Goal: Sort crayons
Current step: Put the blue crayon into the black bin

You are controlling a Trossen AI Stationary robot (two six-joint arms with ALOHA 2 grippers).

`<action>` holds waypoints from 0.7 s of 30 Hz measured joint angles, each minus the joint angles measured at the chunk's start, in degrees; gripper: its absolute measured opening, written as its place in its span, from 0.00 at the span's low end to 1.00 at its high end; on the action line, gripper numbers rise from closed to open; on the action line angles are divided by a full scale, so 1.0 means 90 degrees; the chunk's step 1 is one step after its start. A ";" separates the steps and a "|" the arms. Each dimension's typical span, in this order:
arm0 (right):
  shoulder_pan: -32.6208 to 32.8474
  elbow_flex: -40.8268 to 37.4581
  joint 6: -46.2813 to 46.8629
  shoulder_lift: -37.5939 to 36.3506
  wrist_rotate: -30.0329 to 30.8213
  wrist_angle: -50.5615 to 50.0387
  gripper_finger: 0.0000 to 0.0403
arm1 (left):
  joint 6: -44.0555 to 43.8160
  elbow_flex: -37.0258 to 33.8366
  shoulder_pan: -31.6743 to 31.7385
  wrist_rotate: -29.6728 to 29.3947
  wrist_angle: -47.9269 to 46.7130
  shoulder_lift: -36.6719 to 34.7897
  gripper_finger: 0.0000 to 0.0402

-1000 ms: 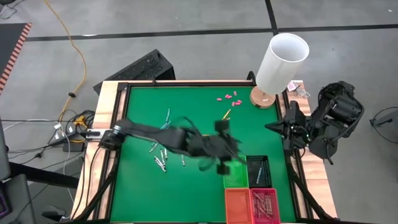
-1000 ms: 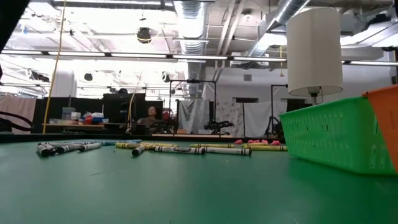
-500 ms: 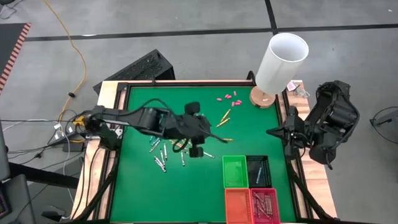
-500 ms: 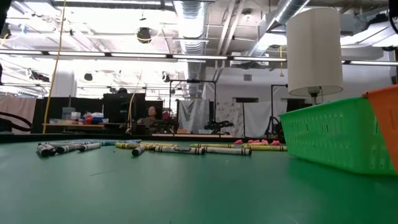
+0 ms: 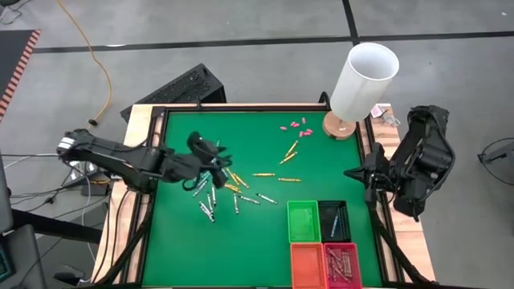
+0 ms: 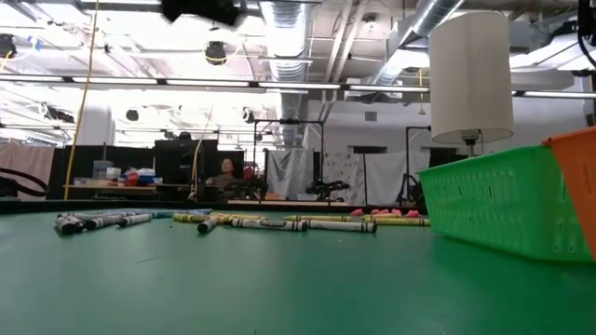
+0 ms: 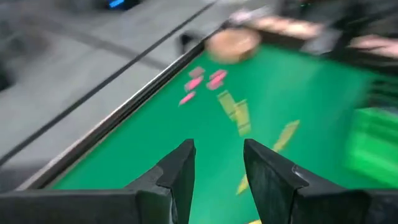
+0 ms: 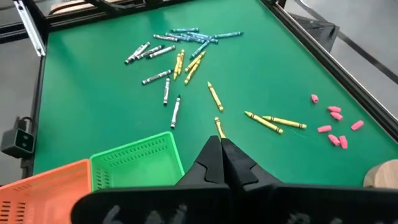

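Your left gripper (image 7: pixel 214 168) hung with fingers parted and empty above the loose crayons (image 5: pixel 217 189) mid-table; your right gripper (image 8: pixel 221 152) was closed on nothing at the table's right edge. Some crayons lay in the red basket (image 5: pixel 343 262), most unsorted. Pink pieces (image 5: pixel 295 126) and the lamp (image 5: pixel 363 76) stood clear.

One camera is looking straight down on the whole desk (image 5: pixel 177 233), while another is sitting at desk-top height, facing level into the room. Each wrist camera is peering past its own claw, both sharing the crayons (image 8: pixel 214 96) and pink pieces (image 8: pixel 336 127).
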 joint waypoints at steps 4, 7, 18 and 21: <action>-0.0048 -0.0051 0.0135 0.0043 0.0266 0.0039 0.00 | -0.0830 -0.0825 0.0016 -0.0575 -0.0123 -0.0382 0.31; -0.0154 -0.0136 0.0147 0.0078 0.0391 0.0047 0.00 | -0.1098 -0.1171 0.0039 -0.0791 -0.0045 -0.0539 0.31; -0.0398 -0.0588 0.0131 0.0098 0.0957 0.0348 0.00 | -0.2030 -0.1141 0.0059 -0.0058 -0.0028 -0.0519 0.31; -0.0300 -0.0703 -0.0041 -0.0072 0.1321 0.0359 0.00 | -0.2282 -0.0981 0.0057 -0.0020 -0.0092 -0.0548 0.31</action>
